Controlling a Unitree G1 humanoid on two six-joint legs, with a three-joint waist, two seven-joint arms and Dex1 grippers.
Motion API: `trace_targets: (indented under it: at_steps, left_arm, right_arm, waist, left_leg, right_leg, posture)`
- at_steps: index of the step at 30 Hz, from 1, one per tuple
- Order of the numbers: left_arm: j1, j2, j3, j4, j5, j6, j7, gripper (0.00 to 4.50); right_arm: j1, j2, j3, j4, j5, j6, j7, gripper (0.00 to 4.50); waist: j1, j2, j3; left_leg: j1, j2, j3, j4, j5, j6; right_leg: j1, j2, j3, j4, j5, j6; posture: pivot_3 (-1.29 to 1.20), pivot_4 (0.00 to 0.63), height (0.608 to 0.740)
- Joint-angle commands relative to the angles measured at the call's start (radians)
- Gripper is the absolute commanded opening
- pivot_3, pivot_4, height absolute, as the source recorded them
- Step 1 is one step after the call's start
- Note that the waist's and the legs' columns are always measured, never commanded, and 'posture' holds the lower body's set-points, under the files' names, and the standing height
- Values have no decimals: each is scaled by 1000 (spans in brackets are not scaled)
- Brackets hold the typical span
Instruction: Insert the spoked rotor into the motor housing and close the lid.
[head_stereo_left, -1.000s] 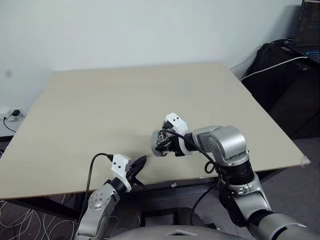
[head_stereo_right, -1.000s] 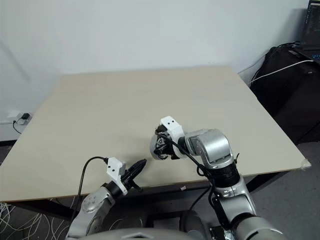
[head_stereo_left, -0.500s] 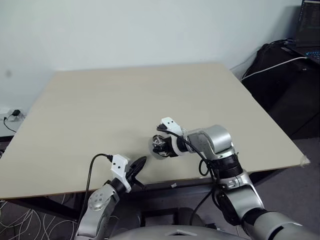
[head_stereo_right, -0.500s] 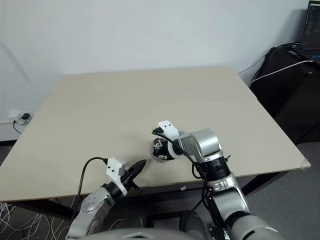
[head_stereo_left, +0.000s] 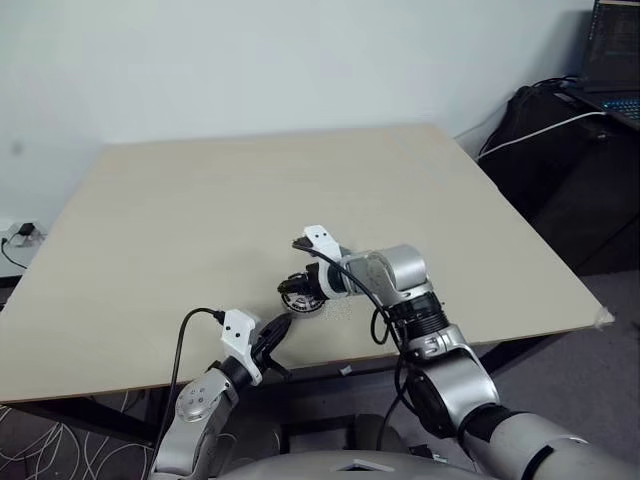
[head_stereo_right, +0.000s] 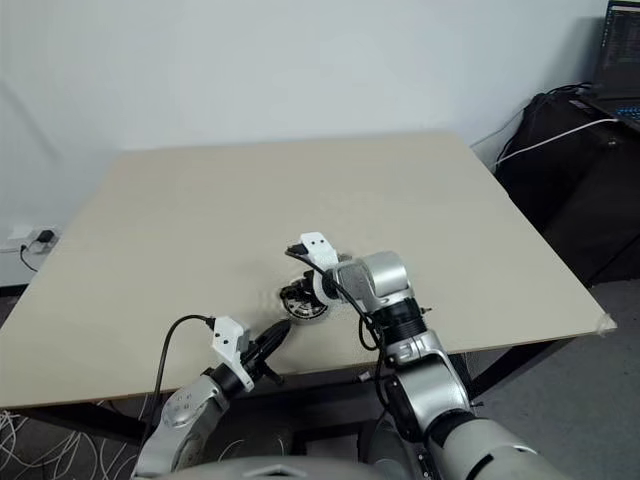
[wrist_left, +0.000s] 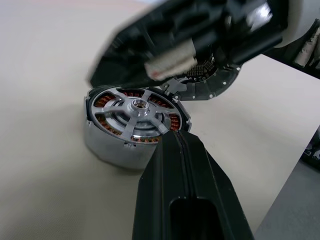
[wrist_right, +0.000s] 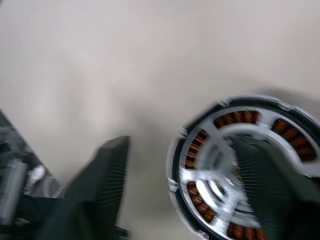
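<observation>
Rotor: spoked rotor (wrist_left: 136, 111) sits seated flat inside the motor housing (wrist_left: 107, 145), spokes over the copper windings, hub centred; insertion looks done to me.
Housing: stands upright on the worktop (head_stereo_left: 250, 190) near its front edge, between my two claws; open face up so the lid can drop on.
Lid: lid (wrist_left: 207, 82), dark perforated face showing, is tilted at the housing's far rim, touching or just beside it; not closed. It lies under my right claw; I can't tell if anything grips it.
Right claw: right claw (head_stereo_left: 300, 290) fingers spread wide, one over the housing's spoked face in its wrist view, the other (wrist_right: 95, 190) well off the rim to the left. Pinching nothing that I can see. It angles down over the housing, which I read as setting the part down or lining up for the lid.
Left claw: left claw (head_stereo_left: 275, 335) fingers pressed together, empty, tip (wrist_left: 175, 150) pointing at the housing's near side from just off the worktop edge; parked, maybe ready to brace.
Stage: rotor in, lid still to seat.
Next need: lid must come level and centred on the hub before pressing.
Risk: housing is free-standing on smooth worktop; a sideways push could slide it.
</observation>
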Motion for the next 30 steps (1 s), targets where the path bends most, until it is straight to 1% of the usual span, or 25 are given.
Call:
trace_targets:
  at_steps: [1, 4, 5, 6, 8, 10, 12, 13, 17, 18, 21, 23, 25, 27, 30]
  left_arm:
    - [-6, -4, 3, -22, -11, -5, -1, 0]
    - [-3, -5, 2, -25, -14, -2, -1, 0]
    - [-3, -5, 2, -25, -14, -1, -1, 0]
    - [-3, -6, 1, -26, -14, -1, -1, 0]
    - [-4, -8, 0, -26, -13, 0, 0, 0]
    - [-3, -9, 0, -27, -13, 0, 1, 0]
    - [1, -11, 1, -31, -15, 2, 2, 0]
    - [4, -12, 1, -34, -15, 2, 2, 0]
    - [13, -16, 1, -41, -14, -5, 4, 0]
    - [14, -17, 2, -42, -14, -7, 3, 0]
    - [17, -20, 4, -46, -17, -4, 3, 0]
    - [16, -20, 4, -47, -18, 0, 2, 0]
    - [12, -15, 4, -48, -19, 8, -2, 0]
    - [9, -11, 3, -48, -20, 12, -5, 0]
    - [2, -6, 1, -46, -21, 19, -12, 0]
  right_arm:
    - [-19, 33, -47, -104, 68, 17, 6, 4470]
    - [4, 47, -58, -220, 113, -25, 19, 4470]
    - [11, 41, -51, -265, 118, -60, 25, 4470]
    - [24, 13, -13, -320, 91, -139, 32, 4470]
    - [49, -69, 72, -408, 7, -312, 35, 4075]
    - [68, -124, 104, -449, -39, -405, 24, 3586]
    - [97, -225, 152, -488, -144, -531, -4, 2936]
    - [113, -263, 163, -502, -180, -574, -16, 2537]
    - [209, -400, 142, -539, -327, -709, -109, 1302]
    - [232, -416, 131, -546, -345, -721, -126, 923]
    - [349, -478, 73, -549, -428, -751, -216, 23]
    - [430, -522, 61, -554, -474, -755, -231, 23]
    - [525, -556, 70, -581, -483, -716, -197, 23]
    - [573, -572, 84, -599, -486, -696, -165, 23]
    - [632, -544, 128, -598, -508, -688, -167, 23]
  waist:
    - [-1, 0, 0]
    - [-2, 0, 0]
    - [-2, 0, 0]
    - [-2, 0, 0]
    - [0, 0, 0]
    - [0, 0, 0]
    - [0, 0, 0]
    - [1, 0, 0]
    - [9, -1, 0]
    - [11, -1, 0]
    - [20, -2, 0]
    - [25, -3, 1]
    - [29, -4, 2]
    - [28, -5, 3]
    - [18, -6, 4]
  left_leg:
    - [0, 0, 0, 0, 0, 0]
    - [0, 0, 0, 0, 0, 0]
    - [0, 0, 0, 0, 0, 0]
    - [0, 0, 0, 0, 0, 0]
    - [0, 0, 0, 0, 0, 0]
    - [0, -1, 0, 1, 0, 0]
    - [0, -1, 0, 1, 0, 0]
    - [0, -1, 0, 1, 0, 0]
    - [0, 0, 0, 1, 0, 0]
    - [0, 0, 1, 1, 0, 0]
    - [0, 0, 1, 1, 0, 0]
    - [0, 0, 1, 1, 0, 0]
    - [0, 0, 1, 2, 0, 1]
    - [1, 0, 1, 2, -1, 1]
    - [2, 1, 3, 2, -1, 1]
  right_leg:
    - [0, 0, 0, 0, 0, 0]
    - [0, 0, 0, 0, 0, 0]
    - [0, 0, 0, 0, 0, 0]
    - [0, 0, 0, 0, 0, 1]
    - [1, -1, -1, -1, -3, 6]
    - [1, -1, -1, -1, -4, 6]
    - [1, -1, 0, -2, -4, 6]
    - [1, -1, 0, -2, -4, 6]
    - [1, -1, 0, -1, -4, 5]
    - [1, -1, 0, -2, -4, 4]
    - [2, -1, 0, -2, -6, 1]
    - [3, -1, 0, -2, -7, 1]
    - [7, -1, 0, -3, -7, 1]
    - [9, -1, 0, -3, -7, 2]
    - [9, 0, 1, -2, -7, 2]
  posture:
    - [0, 0, 740]
    - [0, 0, 740]
    - [0, 0, 740]
    - [0, 0, 740]
    - [0, 0, 740]
    - [0, 0, 740]
    - [0, 0, 740]
    - [0, 0, 740]
    - [0, 0, 740]
    - [0, 0, 740]
    - [0, 0, 740]
    - [0, 0, 740]
    - [0, 0, 740]
    - [0, 0, 740]
    - [0, 0, 740]
